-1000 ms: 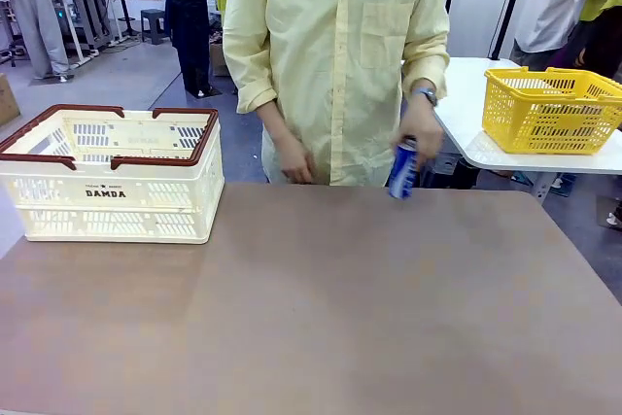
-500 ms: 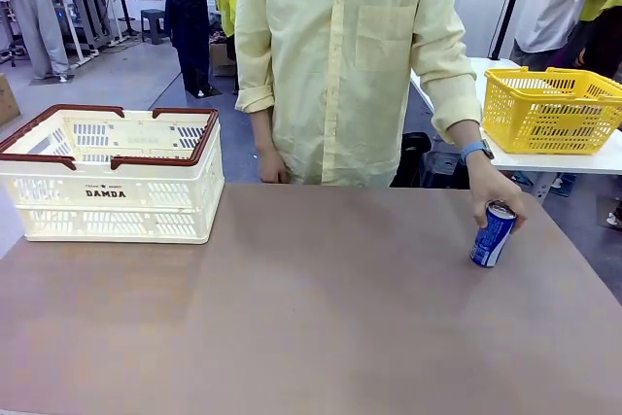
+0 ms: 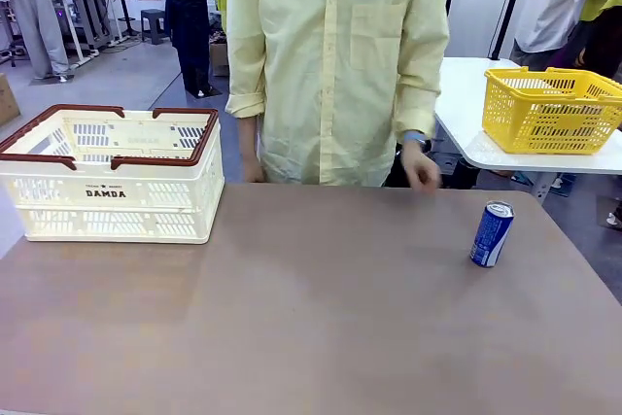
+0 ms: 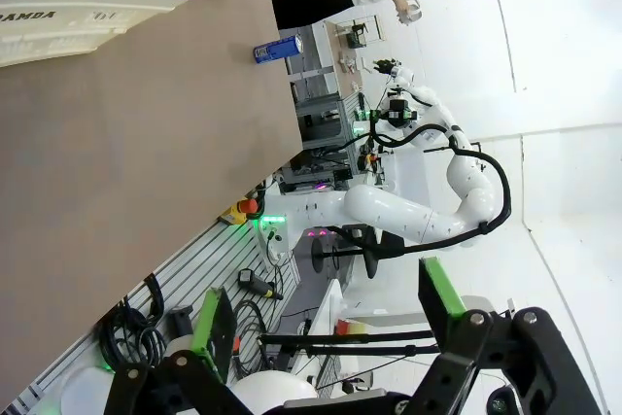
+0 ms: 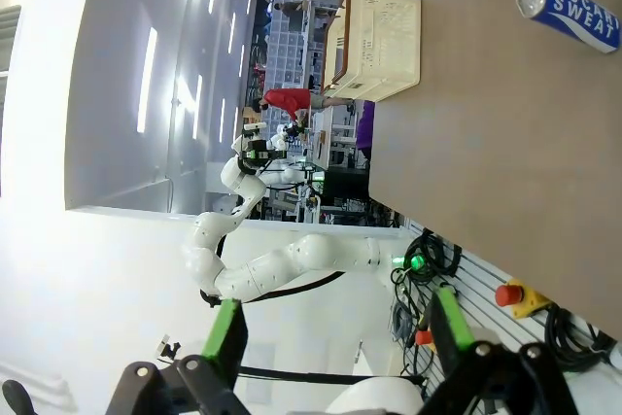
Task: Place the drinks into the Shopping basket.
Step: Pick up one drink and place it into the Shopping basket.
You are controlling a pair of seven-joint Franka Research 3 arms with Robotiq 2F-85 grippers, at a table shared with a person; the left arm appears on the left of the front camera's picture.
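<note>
- Showing, in the front view, a slim blue drink can (image 3: 492, 233) with white markings and a silver top, upright on the flat brown tabletop (image 3: 321, 318), on the far half and near the right edge.
- Finds the drink can standing alone, touched by no hand or gripper.
- Places the cream-white slotted plastic shopping basket (image 3: 107, 216), dark brown at rim and handles and printed "DAMDA" on its side, at the far left of the same tabletop, well apart from the drink can.
- Shows a person (image 3: 335, 55) in a pale yellow shirt at the far side, one hand (image 3: 420, 172) slightly blurred just over the far edge, up and to the left of the drink can and apart from it.
- Sets a yellow mesh basket (image 3: 549, 114) on a white side table (image 3: 465, 109) behind the right end, off the brown tabletop.
- Gives, in the left wrist view, the left gripper (image 4: 326, 308) with its black, green-padded fingers spread wide apart and nothing between them, back from the tabletop's near edge, with the drink can and shopping basket small and far off.
- Gives, in the right wrist view, the right gripper (image 5: 337, 323) likewise splayed and empty, also off the tabletop's near edge.
- Reads white "SWEAT" lettering on the drink can's blue side there, with the shopping basket farther along the tabletop.
</note>
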